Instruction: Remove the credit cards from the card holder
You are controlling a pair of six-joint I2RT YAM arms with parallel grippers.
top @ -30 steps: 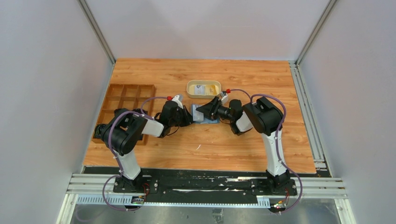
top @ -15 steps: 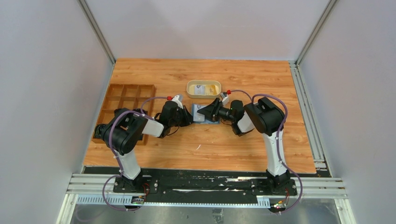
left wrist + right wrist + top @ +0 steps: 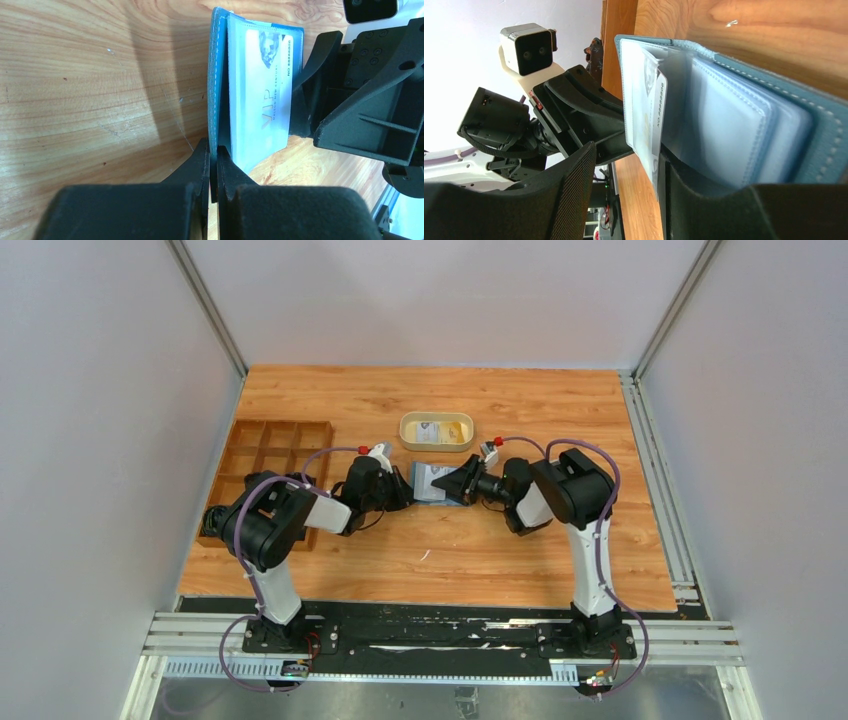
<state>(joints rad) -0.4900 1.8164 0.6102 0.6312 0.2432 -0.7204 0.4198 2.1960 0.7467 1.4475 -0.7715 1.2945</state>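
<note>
We see the left pincer point(image 3: 212, 172) closed tight on one cover of the wallet point(image 3: 216, 75); the wallet lies open on the surface point(image 3: 450, 540); the right pincer point(image 3: 626, 170) stands parted, straddling a pale card point(image 3: 646, 115) poking from a pocket.

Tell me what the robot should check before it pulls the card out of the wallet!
1. Left pincer clamped on the wallet cover: ok.
2. Wallet open with the card showing: ok.
3. Right pincer straddling the card's edge: ok.
4. Right pincer squeezing the card: not ok, its jaws stand apart.
5. Card able to slide out freely: cannot tell.
6. Tray unblocked beyond the wallet: ok.
</note>
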